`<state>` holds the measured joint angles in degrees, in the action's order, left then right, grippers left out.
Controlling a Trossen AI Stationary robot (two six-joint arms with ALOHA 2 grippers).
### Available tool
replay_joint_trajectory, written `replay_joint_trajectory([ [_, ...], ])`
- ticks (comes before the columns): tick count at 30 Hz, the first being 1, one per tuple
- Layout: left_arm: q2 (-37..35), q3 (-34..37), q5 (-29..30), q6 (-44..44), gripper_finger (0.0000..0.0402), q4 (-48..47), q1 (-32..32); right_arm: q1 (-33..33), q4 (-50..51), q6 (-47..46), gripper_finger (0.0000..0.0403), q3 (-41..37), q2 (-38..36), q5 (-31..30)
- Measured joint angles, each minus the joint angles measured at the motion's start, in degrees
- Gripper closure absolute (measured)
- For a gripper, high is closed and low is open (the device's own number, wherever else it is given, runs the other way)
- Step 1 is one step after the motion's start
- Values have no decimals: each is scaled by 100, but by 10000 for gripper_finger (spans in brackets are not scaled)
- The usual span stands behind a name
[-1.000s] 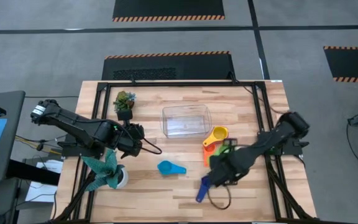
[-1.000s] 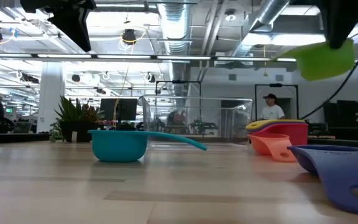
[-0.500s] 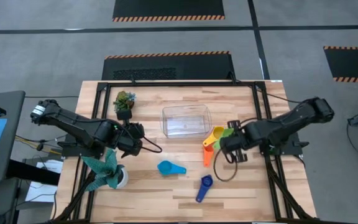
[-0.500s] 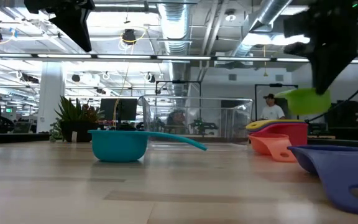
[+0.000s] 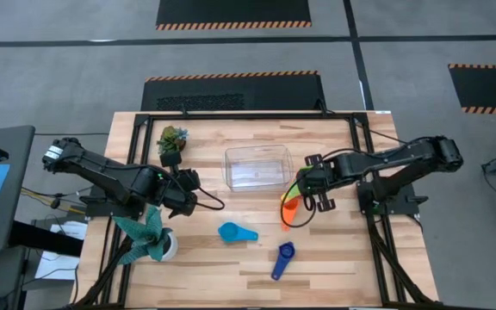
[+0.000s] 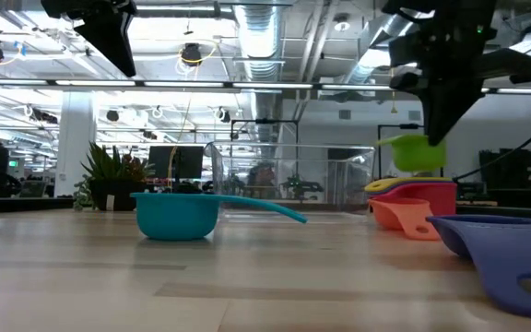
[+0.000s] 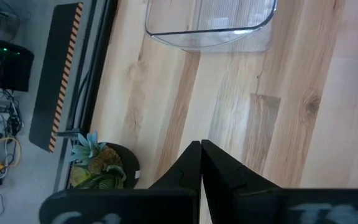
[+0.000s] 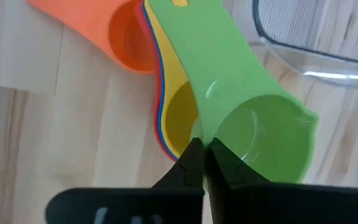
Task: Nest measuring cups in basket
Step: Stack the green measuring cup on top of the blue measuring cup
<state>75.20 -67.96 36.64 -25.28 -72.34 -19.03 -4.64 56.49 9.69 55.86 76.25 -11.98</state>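
**Q:** Layout, from the largest item down?

**A:** Worktop (image 5: 334, 258) first. Basket (image 5: 257, 166) at the middle, toward the rear edge, nothing in it. Just off the basket's right side, a stack on the wood: yellow cup (image 8: 178, 118) inside red cup (image 6: 431, 195), with orange cup (image 5: 289, 212) lying against it. Light blue cup (image 5: 235, 232) and dark blue cup (image 5: 282, 259) toward the front edge, well apart from the basket.

**Q:** State of the tools?

**A:** Right gripper (image 5: 304, 182): clamped almost fully shut on green cup (image 6: 411, 152), pinching thin plastic where handle meets bowl. Held clear of the worktop, hanging over the stack. Left gripper (image 5: 188, 191): closed tight, holding nothing, parked near the left edge.

**Q:** Relation governing the coming move?

**A:** Green cup directly above the yellow cup, not above the basket. Handle lined up roughly along the stack's handles, bowl end near the basket's near right corner. Basket wall just beside the held cup, on the side toward the worktop's middle. Right arm nearer by far to both stack and basket.

**Q:** Likely requirement?

**A:** Judged only from this layout: either lower straight down to seat in the yellow cup, or shift sideways over the wall first. Watch for clipping the basket's rim.
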Motion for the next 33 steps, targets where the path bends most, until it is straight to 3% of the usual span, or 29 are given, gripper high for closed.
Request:
replay_joint_trajectory([
  [7,0,0,-2,-2,401,3,0,-50,-34,-4,354,0,0,119],
  [12,0,0,-2,-2,401,5,0,-74,-180,-16,352,0,0,457],
  [25,0,0,-2,39,401,5,0,-46,-368,-85,350,0,2,462],
  [33,0,0,-4,33,401,5,0,-46,-359,-607,340,0,2,464],
])
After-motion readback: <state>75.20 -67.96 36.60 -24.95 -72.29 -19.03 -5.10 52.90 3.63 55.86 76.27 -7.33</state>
